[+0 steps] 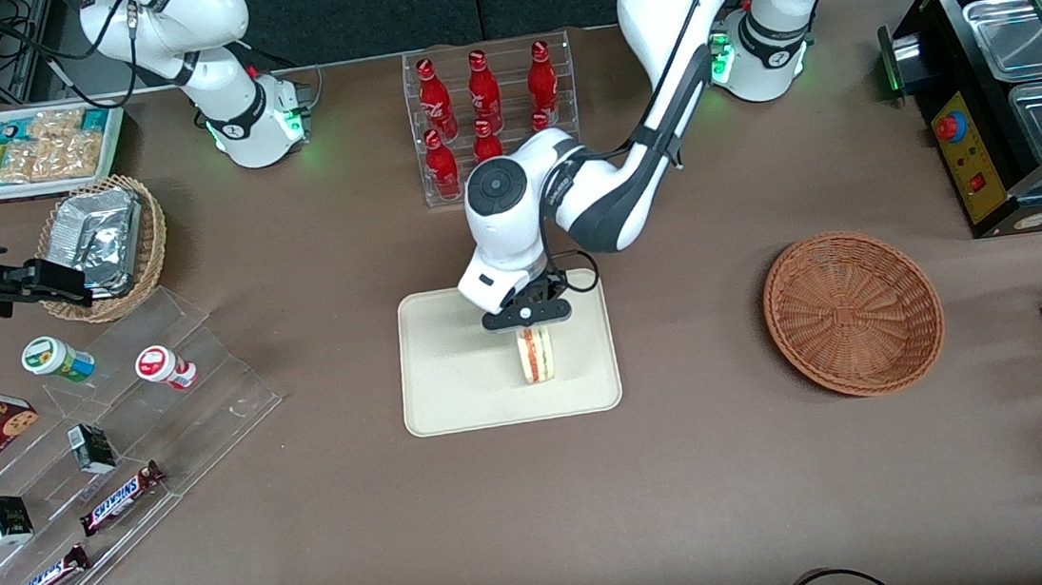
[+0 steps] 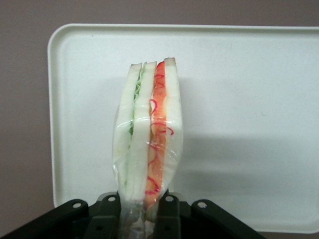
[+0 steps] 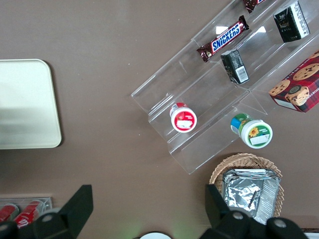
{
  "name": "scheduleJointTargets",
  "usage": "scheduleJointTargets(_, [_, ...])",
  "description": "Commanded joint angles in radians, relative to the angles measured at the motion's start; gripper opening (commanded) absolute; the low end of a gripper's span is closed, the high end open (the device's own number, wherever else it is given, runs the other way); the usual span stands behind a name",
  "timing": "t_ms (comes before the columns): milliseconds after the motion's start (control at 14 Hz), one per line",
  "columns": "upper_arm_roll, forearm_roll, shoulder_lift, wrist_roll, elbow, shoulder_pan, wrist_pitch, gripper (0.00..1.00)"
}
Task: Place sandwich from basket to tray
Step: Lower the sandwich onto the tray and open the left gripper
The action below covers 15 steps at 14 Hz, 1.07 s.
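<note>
One gripper (image 1: 529, 328)-held sandwich (image 1: 538, 356) over tray (image 1: 453, 385)

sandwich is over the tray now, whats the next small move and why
Probably lower a little, then open the claw. It is shut on the sandwich, which hangs over the tray, and the basket is already empty; whether it touches the tray cannot be told.

"SNICKERS" on chocolate bars (image 1: 123, 497)
</note>
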Motion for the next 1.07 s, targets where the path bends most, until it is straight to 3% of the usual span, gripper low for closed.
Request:
scheduleJointTargets(0, [0.014, 0.020, 0.051, 0.007, 0.040, -0.019, 0.034, 0.24])
scheduleJointTargets(214, [0.014, 0.017, 0.069, 0.042, 0.037, -0.019, 0.033, 0.26])
scheduleJointTargets(286, [0.014, 0.018, 0.074, 0.044, 0.037, -0.021, 0.033, 0.42])
scheduleJointTargets(357, [0.014, 0.018, 0.077, 0.044, 0.037, -0.021, 0.028, 0.83])
scheduleJointTargets(429, [0.014, 0.020, 0.071, 0.044, 0.037, -0.021, 0.022, 1.00])
scheduleJointTargets(786, [0.020, 0.009, 0.008, 0.013, 0.069, -0.016, -0.100, 1.00])
scheduleJointTargets(1000, [0.022, 0.008, -0.102, -0.004, 0.132, 0.037, -0.305, 1.00])
